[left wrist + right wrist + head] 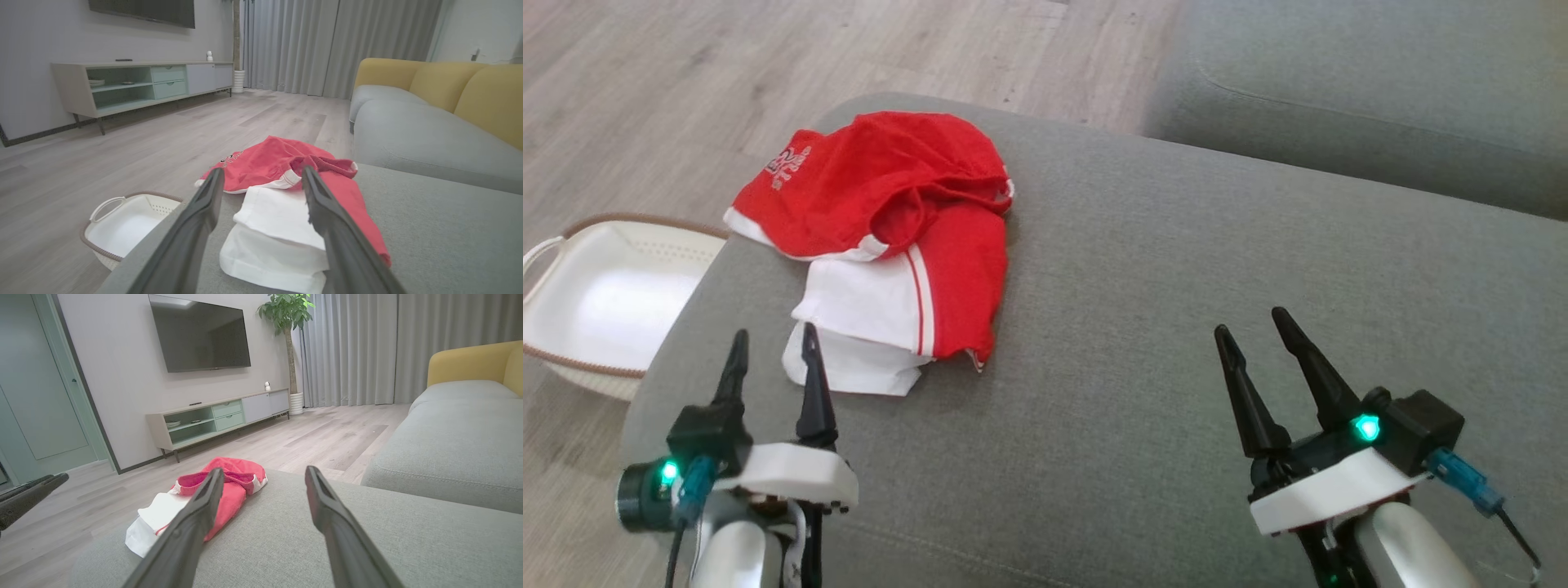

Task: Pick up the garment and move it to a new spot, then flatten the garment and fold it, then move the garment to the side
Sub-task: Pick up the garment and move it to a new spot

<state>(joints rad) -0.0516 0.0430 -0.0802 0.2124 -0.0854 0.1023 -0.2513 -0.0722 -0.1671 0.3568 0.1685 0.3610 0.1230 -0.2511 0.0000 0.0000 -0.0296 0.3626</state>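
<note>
two grippers low over the near part of one grey cushion (pixel 1143 343).
left gripper (pixel 774 331): fingers apart, nothing between them.
right gripper (pixel 1250 321): fingers apart, empty, well right of the garment.

one garment (pixel 890 204), red with white panels, lies crumpled on the cushion's left side, just ahead of the left gripper. its far red part reaches the cushion's edge.

one white basket (pixel 572 224) with a brown rim sits on the floor (pixel 686 82), beside the cushion's left edge.
one grey sofa (pixel 1380 82) beyond the cushion.

head view: layout from above.
left wrist view adds the white panels between its own fingers, and yellow backrests (pixel 441 81) on the sofa.
right wrist view adds the left gripper's fingertips at its left edge, one tv (pixel 200 335) on the wall, one plant (pixel 286 310) and one door (pixel 36 396).
both wrist views: one low tv stand (pixel 139 83), grey curtains (pixel 327 41).

floor is pale wood planks.
</note>
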